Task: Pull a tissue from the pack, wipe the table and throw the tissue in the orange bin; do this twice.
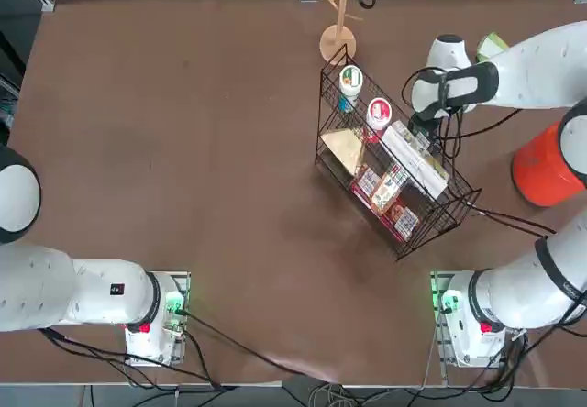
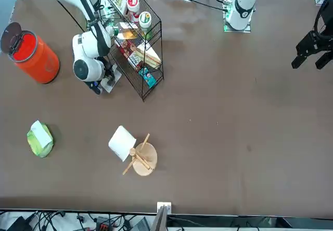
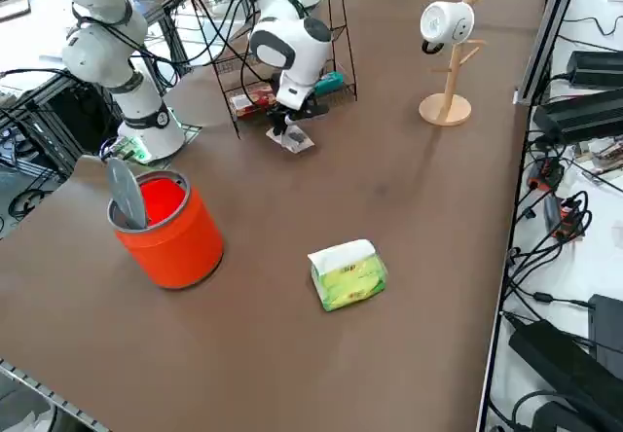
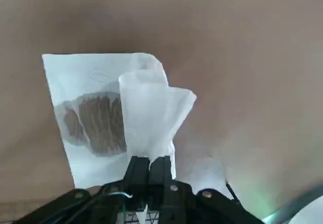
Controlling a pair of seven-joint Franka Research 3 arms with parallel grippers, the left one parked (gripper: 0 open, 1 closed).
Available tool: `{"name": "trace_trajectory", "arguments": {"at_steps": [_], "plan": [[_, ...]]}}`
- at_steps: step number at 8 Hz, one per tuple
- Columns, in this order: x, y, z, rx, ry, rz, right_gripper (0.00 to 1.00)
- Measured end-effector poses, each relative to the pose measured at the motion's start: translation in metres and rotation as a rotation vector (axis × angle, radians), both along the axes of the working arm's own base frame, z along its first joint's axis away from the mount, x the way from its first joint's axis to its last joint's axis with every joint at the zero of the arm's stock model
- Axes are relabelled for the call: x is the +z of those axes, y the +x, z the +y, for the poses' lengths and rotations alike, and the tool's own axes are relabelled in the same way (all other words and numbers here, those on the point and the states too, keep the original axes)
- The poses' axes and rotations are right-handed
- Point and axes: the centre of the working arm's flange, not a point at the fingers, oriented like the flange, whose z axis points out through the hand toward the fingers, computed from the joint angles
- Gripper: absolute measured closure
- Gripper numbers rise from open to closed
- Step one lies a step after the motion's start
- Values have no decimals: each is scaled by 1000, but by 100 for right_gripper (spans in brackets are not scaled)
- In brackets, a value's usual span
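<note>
"Where is the right gripper (image 4: 149, 164)?"

"Beside the wire basket rack (image 3: 292, 62), low over the table (image 3: 389, 189), its jaws clenched on a tissue (image 4: 146, 108) that has a brownish patch on it."

"And the pack?"

"The green pack (image 3: 350, 278) lies on the table, well apart from the rack, white tissue showing on top. The orange bin (image 3: 173, 233) stands nearer the robot, its lid (image 3: 127, 194) tipped up."

"What could spoil it?"

"The rack is close; a sideways wipe might snag the arm or its cables on the wires and drag the rack along. The tissue is thin and seems damp, so hard rubbing could tear it. At the bin, that raised lid could catch the loose sheet if the arm comes in low, and the tissue might drop outside."
</note>
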Motion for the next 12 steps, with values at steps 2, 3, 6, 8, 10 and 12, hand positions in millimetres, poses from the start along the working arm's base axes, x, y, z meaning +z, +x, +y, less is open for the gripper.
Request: {"name": "trace_trajectory", "arguments": {"at_steps": [2, 3, 6, 8, 10, 12], "plan": [[-1, 2, -14, -7, -9, 12, 99], [-1, 4, -19, -8, -12, 6, 99], [-1, 20, -16, -11, 1, -57, 99], [-3, 44, -7, -14, 12, -82, 99], [1, 62, 1, -21, 20, -106, 99], [9, 74, 16, -36, 19, -133, 99]]}}
